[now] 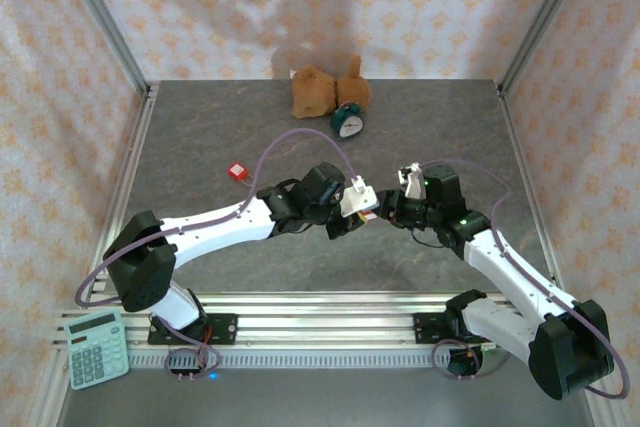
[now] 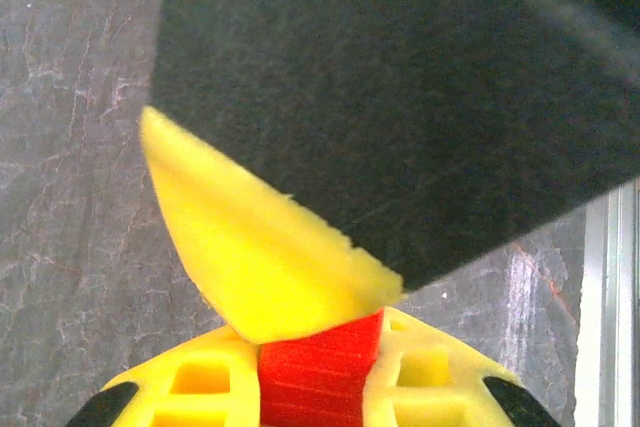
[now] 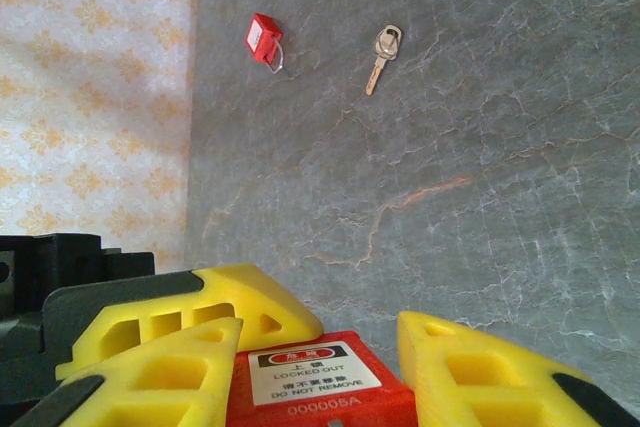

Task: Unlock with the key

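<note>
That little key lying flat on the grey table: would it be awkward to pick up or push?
The key looks like thin metal, so it is probably stiff and light. It lies flat on the smooth-looking table, so a push would likely slide it, and its low edges may be hard to pinch. Being flat, it shouldn't roll.

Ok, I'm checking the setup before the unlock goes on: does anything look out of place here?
Yes: the key lies loose on the table, beside a small red lock, while the red padlock sits between yellow fingers well away from it. An unlock with no key in hand looks odd.
</note>
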Available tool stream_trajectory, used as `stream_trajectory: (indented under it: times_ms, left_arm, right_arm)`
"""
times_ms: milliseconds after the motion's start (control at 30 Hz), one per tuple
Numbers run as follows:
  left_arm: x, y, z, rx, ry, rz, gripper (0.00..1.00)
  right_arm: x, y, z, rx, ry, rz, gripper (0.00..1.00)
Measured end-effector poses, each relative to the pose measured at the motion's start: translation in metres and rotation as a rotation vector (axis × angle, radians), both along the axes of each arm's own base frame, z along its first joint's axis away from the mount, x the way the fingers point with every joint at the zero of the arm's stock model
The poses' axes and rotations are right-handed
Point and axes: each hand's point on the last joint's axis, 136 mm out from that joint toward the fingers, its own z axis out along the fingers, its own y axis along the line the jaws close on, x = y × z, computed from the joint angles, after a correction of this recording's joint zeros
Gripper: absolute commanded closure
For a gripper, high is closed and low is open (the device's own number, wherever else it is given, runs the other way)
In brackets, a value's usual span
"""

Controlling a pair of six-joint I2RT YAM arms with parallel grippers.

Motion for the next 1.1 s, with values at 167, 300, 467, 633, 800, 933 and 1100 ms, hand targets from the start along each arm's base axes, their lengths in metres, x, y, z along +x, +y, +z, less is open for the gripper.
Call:
stream_trajectory:
  times_ms: [167, 300, 467, 633, 800, 933, 1100]
  left_arm:
    - [0.001, 0.001, 0.0, 0.0, 0.0, 0.002, 0.89]
    - [0.003, 0.002, 0.0, 0.004, -0.009, 0.012, 0.9]
    - [0.013, 0.008, -0.001, 0.037, -0.053, 0.061, 0.9]
    - [0.018, 0.007, -0.002, 0.095, -0.173, 0.089, 0.9]
    - [0.018, 0.006, -0.002, 0.192, -0.364, 0.089, 0.91]
    - [0.021, 0.007, -0.002, 0.238, -0.481, 0.11, 0.91]
    - [0.035, 0.01, -0.005, 0.31, -0.594, 0.148, 0.91]
  right_arm:
    - [0.001, 0.0, 0.0, 0.0, -0.004, -0.003, 0.65]
    - [0.003, 0.0, 0.001, 0.004, -0.004, -0.014, 0.42]
    - [0.008, -0.012, -0.007, -0.036, 0.037, -0.114, 0.32]
    - [0.012, -0.029, -0.002, -0.031, 0.065, -0.268, 0.29]
    - [0.01, -0.042, -0.004, 0.016, 0.113, -0.391, 0.26]
    - [0.011, -0.046, -0.001, 0.05, 0.144, -0.448, 0.26]
    - [0.01, -0.047, -0.012, 0.09, 0.21, -0.494, 0.28]
